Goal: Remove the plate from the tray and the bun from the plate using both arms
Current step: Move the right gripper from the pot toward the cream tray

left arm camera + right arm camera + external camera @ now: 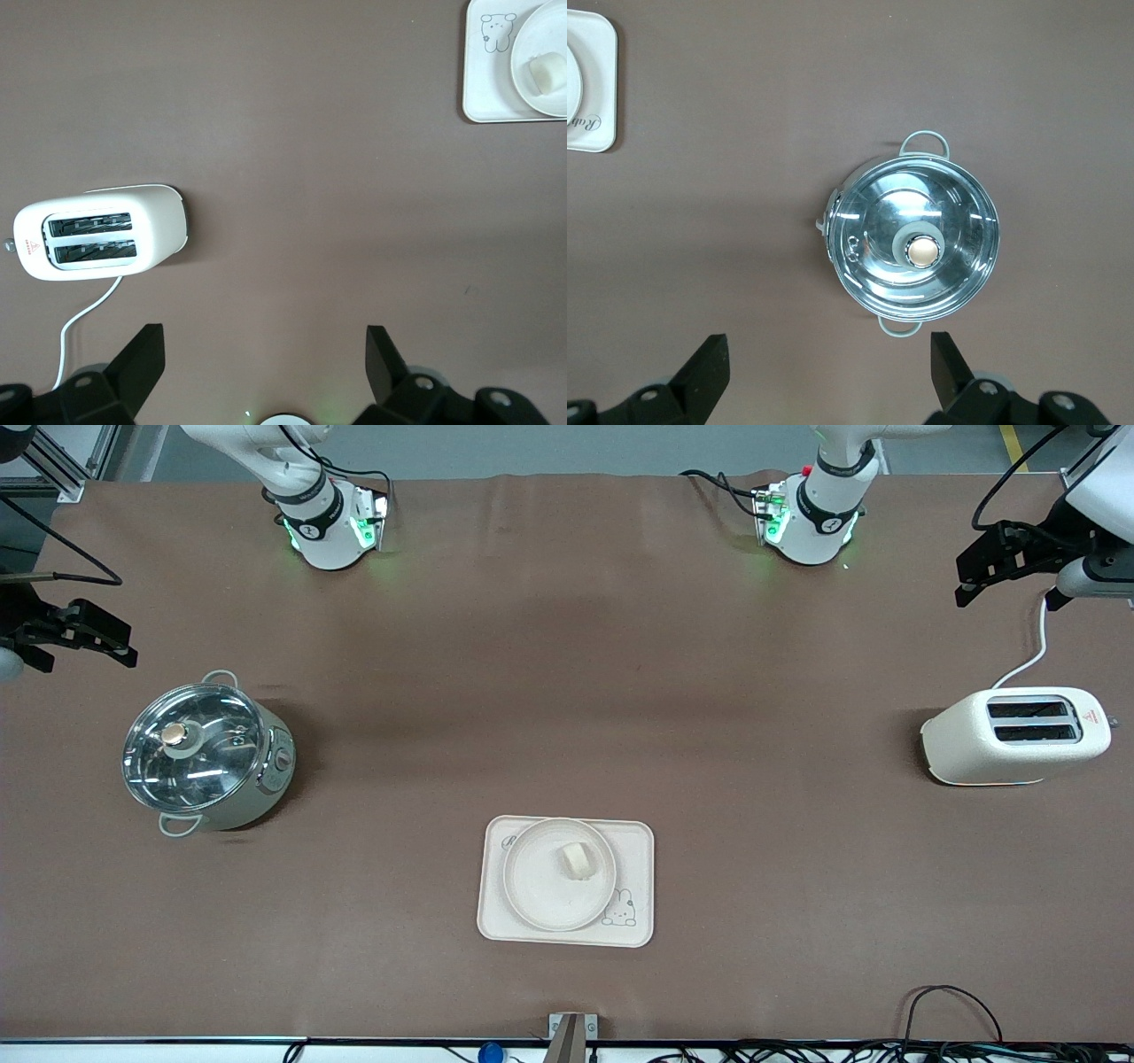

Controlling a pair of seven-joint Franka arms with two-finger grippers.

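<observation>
The rectangular cream tray with a rabbit drawing lies on the brown table, near the front camera's edge. The round cream plate sits on the tray, and the small pale bun rests on the plate. My left gripper is open and empty, high over the table's left-arm end by the toaster. Its wrist view shows the tray, plate and bun far off. My right gripper is open and empty over the right-arm end by the pot. Its wrist view shows a tray corner.
A cream toaster with a white cord stands toward the left arm's end; it also shows in the left wrist view. A lidded steel pot stands toward the right arm's end, also in the right wrist view. Cables lie along the front edge.
</observation>
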